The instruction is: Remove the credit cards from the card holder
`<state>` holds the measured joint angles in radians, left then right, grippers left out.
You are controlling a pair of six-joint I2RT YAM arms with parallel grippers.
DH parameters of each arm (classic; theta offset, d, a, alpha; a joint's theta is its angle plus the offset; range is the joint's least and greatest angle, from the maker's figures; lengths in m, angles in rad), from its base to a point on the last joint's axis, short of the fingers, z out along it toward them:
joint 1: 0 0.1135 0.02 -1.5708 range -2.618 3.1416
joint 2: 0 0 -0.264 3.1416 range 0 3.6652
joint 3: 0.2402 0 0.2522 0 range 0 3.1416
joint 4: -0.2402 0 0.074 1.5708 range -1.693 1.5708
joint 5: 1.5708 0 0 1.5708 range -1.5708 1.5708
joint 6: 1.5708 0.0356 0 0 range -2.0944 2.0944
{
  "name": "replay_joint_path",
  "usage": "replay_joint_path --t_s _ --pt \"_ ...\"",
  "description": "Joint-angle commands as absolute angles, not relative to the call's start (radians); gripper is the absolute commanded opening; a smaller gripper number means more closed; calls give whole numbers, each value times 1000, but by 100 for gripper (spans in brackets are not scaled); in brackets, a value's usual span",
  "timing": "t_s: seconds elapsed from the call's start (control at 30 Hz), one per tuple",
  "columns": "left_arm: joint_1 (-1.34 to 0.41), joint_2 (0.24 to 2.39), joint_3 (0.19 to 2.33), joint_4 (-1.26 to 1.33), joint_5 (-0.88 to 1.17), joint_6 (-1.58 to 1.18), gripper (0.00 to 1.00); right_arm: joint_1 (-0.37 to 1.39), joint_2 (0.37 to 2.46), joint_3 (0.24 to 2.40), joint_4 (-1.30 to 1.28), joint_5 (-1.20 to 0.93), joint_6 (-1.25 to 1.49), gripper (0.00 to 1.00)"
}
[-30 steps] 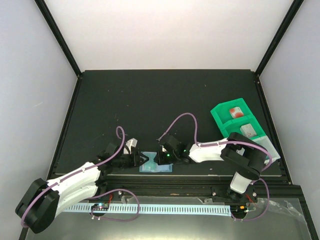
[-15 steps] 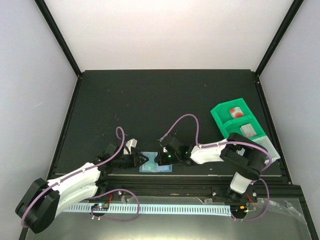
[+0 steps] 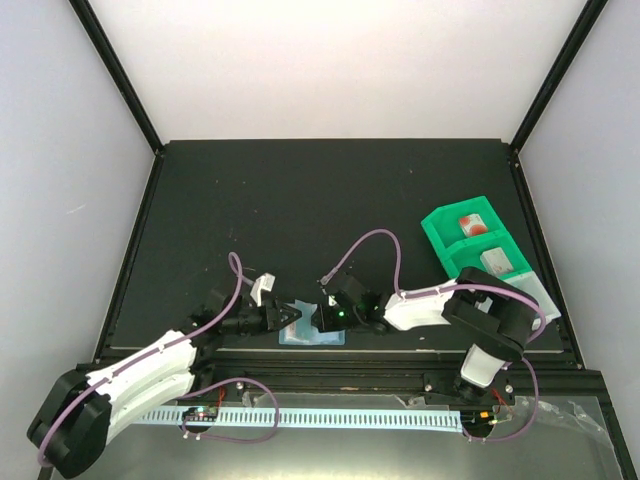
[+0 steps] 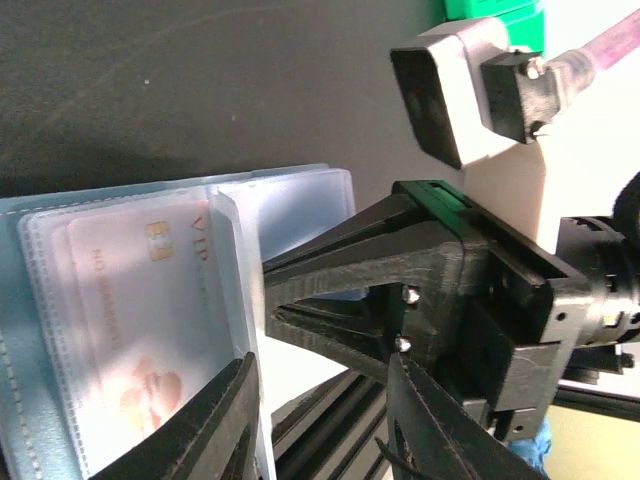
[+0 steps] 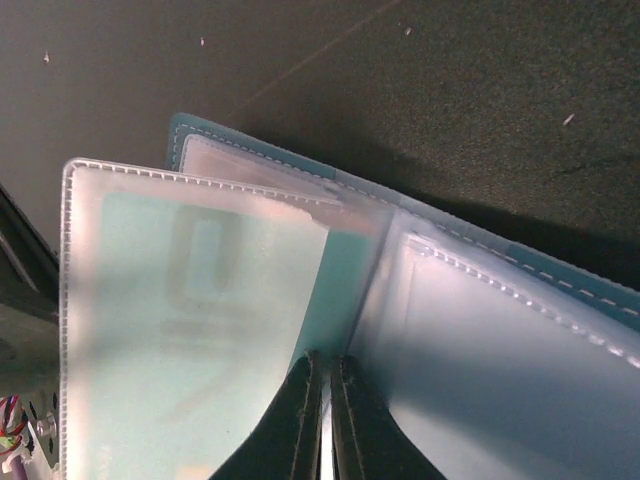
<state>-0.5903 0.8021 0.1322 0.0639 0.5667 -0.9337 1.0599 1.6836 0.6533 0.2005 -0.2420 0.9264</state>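
On the matte black bench (image 3: 300, 200), at 6 o'clock hard by the near edge: small flat light-blue plastic bifold card holder (image 3: 312, 337), unfolded, its clear sleeve leaves (image 5: 150, 190) fanned. Carries in one leaf a white plastic card printed "VIP" (image 4: 140, 300), with a chip mark and a red blotch. Carries in another a thin teal card (image 5: 200, 290). Both sit inside their pockets.

From the 8 o'clock side: black two-finger left pincer (image 3: 290, 314), at the card holder's 10 o'clock corner. Fingers (image 4: 225, 425) spread well apart, nothing clamped between them. One lies over the edge of the VIP leaf, the other past the card holder's edge. Cannot tell whether the first touches the leaf.

From the 3 o'clock side: black right pincer (image 3: 320, 318), tips at the card holder's fold, toward 12 o'clock. Fingers pressed together to a hairline gap, seemingly nipping the edge of a clear leaf between the teal card's sleeve and the neighbouring panel. Tips of the two pincers near each other, not touching.

At 3 o'clock on the bench, well apart from the card holder: bright green plastic compartment tray (image 3: 432, 225). Holds in its 12 o'clock compartment a second white card with a red blotch (image 3: 468, 224). Holds in the next compartment toward 6 o'clock a pale grey card (image 3: 497, 261).
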Motion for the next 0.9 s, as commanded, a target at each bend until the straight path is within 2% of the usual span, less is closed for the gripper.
replay_joint_path --t_s 0.0,0.5,0.87 --pt "-597 784 125 109 603 -958 39 1066 1669 622 202 -245 926 6" --pt "-618 866 135 197 619 -979 44 1066 1604 618 205 -190 891 12" --pt "-627 900 142 210 603 -977 44 1065 1480 597 85 -73 859 11"
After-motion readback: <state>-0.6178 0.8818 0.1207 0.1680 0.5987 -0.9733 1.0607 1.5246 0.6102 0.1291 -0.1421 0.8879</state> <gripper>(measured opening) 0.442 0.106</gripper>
